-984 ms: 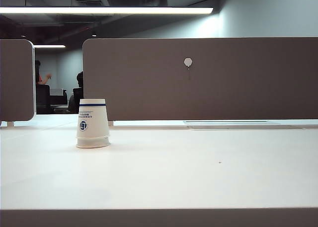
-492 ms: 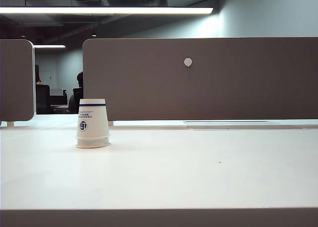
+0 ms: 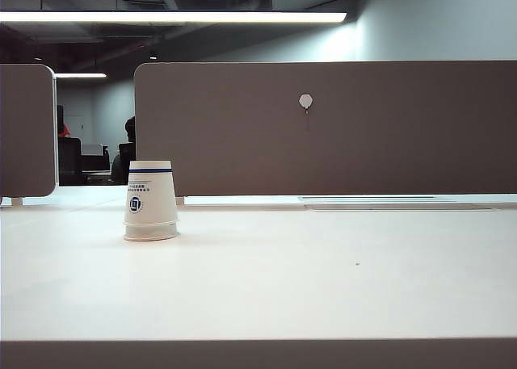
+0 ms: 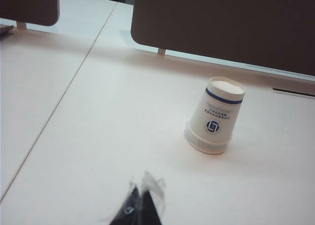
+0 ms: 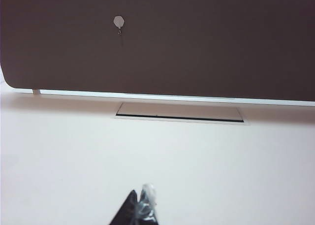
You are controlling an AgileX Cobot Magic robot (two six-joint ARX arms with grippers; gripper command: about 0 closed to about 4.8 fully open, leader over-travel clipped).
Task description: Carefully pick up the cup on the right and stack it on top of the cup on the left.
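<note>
Two white paper cups stand upside down as one stack at the left of the table. The upper cup [image 3: 150,193] [image 4: 219,112] has a blue band and a round logo. It sits slightly tilted over the lower cup [image 3: 151,234] [image 4: 205,145], of which only the rim shows. No cup stands on the right of the table. Neither arm shows in the exterior view. My left gripper [image 4: 141,191] is shut and empty, well short of the stack. My right gripper [image 5: 141,198] is shut and empty over bare table, with no cup in its view.
A brown divider panel [image 3: 323,127] with a small white hook [image 3: 305,101] runs along the table's far edge. A second panel [image 3: 24,131] stands at far left. A cable slot [image 5: 179,112] lies in the tabletop near the divider. A seam [image 4: 59,102] crosses the table left of the stack.
The cup stack has not moved. Only a person far behind the dividers has shifted.
</note>
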